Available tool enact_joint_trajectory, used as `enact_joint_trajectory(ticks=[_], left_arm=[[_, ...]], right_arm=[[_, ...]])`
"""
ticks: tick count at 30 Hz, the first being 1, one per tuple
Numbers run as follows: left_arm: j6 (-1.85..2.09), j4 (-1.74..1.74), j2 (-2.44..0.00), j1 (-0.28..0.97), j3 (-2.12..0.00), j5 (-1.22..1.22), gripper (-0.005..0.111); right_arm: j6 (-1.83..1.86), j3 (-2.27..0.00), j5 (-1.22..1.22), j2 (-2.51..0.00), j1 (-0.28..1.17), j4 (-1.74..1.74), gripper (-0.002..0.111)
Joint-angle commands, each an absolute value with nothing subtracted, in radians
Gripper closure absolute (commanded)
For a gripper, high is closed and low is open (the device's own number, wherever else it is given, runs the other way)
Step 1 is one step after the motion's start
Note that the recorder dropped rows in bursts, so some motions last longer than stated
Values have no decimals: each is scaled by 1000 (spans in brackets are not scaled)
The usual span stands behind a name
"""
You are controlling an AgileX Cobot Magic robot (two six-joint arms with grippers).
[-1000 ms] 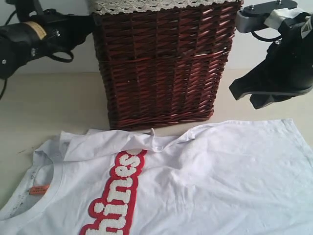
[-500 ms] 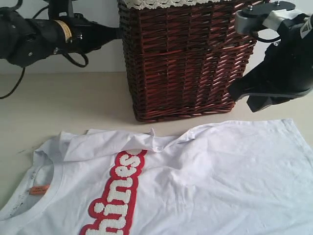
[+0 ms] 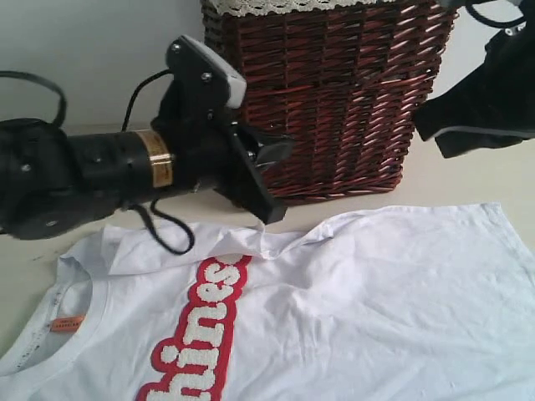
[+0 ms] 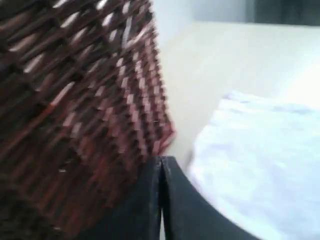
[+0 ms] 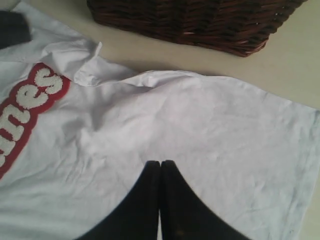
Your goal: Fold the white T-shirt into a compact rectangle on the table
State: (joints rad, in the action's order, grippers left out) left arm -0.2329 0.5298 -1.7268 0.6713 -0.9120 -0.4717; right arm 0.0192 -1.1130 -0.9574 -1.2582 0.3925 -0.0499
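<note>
A pale blue-grey wall [image 3: 92, 50] backs a cream tabletop [image 3: 472, 180], and a dark wicker basket [image 3: 334, 92] with a lace trim [image 3: 276, 7] stands at the far side. In front of it the white T-shirt [image 3: 376, 301] lies face up and still unfolded. Its neck is towards the left of the exterior view and its hem towards the right, with the red-edged lettering [image 3: 196, 334] running across the chest. The far sleeve [image 3: 167, 242] is bunched and partly turned over on itself just before the basket.

The last second has brought a lot of movement. The basket has slid to the right and now sits further from the sleeve. The left arm [image 3: 100, 175], which was up at the basket's far left, has swung round in front of it and now stretches well above the tabletop. The left gripper [image 4: 161, 170] has its jaws pressed together on nothing. It points nearly level between the basket's front and the shirt's far edge, higher than the bunched sleeve; it does not touch the cloth. The right arm [image 3: 489, 92] has drifted up and to the right. The right gripper [image 5: 160, 170] is likewise pinched together and empty, hanging well above the body of the shirt.

To my eye the basket has been nudged aside to make room and folding has not begun. The left gripper would have to part its jaws before it could take the sleeve.
</note>
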Motion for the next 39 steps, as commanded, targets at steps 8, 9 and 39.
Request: enact_joint_trajectory(ticks=[8, 9, 39], left_arm=[[92, 211, -2019, 560, -1396, -129, 107], [68, 200, -2030, 532, -1427, -96, 107], [473, -420, -1529, 577, -945, 648, 99]], right_arm=[[29, -1114, -946, -1232, 395, -51, 108], [29, -1114, -946, -1232, 395, -51, 108], [63, -1111, -986, -1232, 395, -73, 108]])
